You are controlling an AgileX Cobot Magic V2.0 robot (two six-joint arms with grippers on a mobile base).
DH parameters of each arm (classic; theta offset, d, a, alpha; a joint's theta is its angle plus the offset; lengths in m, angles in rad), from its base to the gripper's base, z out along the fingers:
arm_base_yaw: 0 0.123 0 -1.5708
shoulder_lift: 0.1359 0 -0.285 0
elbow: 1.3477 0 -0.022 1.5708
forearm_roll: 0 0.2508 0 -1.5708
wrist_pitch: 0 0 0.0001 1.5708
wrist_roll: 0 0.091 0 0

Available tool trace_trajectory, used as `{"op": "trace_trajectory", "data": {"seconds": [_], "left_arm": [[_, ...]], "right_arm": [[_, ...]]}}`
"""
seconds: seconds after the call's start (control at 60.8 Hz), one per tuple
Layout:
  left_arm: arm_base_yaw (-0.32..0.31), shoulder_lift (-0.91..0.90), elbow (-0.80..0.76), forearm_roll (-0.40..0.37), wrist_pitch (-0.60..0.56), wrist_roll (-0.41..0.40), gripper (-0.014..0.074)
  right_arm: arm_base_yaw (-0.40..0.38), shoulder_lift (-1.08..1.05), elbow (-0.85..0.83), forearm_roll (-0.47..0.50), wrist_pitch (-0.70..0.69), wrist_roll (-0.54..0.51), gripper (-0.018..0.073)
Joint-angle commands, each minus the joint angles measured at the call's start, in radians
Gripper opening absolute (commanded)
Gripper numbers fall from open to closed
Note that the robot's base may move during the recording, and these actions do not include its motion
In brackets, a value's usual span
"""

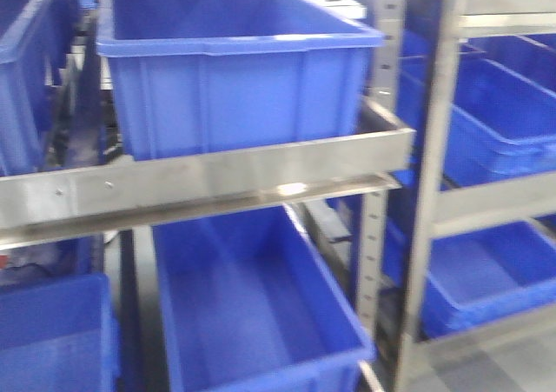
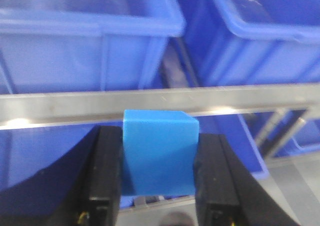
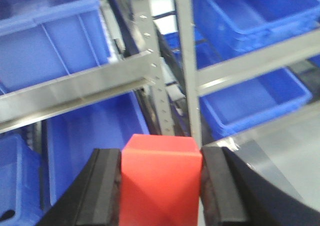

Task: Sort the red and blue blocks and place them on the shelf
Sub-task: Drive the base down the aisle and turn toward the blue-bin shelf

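Note:
My left gripper point(image 2: 159, 161) is shut on the blue block point(image 2: 159, 153), a plain cube clamped between its two black fingers point(image 2: 106, 171). It hangs in front of the shelf's brushed-steel crossbar point(image 2: 75, 105). The red block point(image 3: 160, 181) sits squeezed between the black fingers point(image 3: 106, 186) of my right gripper point(image 3: 160, 183), which is shut on it. That gripper faces the shelf's steel crossbar point(image 3: 75, 93) and upright post point(image 3: 187, 60). In the front view the shelf's crossbar point(image 1: 200, 179) with two small screws runs across the middle; neither gripper nor block shows there.
Large blue plastic bins fill the rack: one above the crossbar point(image 1: 230, 70), one below it point(image 1: 252, 305), others at the left point(image 1: 52, 335) and on the neighbouring rack at the right point(image 1: 504, 122). A steel upright point(image 1: 434, 183) divides the two racks. Grey floor point(image 3: 280, 136) shows at lower right.

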Motion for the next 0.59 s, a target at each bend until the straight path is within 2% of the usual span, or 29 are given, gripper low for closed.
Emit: {"op": "trace_trajectory", "data": {"seconds": [0.0,0.576], "left_arm": [[0.000,0.005,-0.029,0.011,-0.084,0.000,0.0122],[0.000,0.005,-0.029,0.011,-0.084,0.000,0.0122]], "right_arm": [[-0.004,0.003,-0.027,-0.009,-0.087,-0.001,0.0067],[-0.004,0.003,-0.027,-0.009,-0.087,-0.001,0.0067]]}}
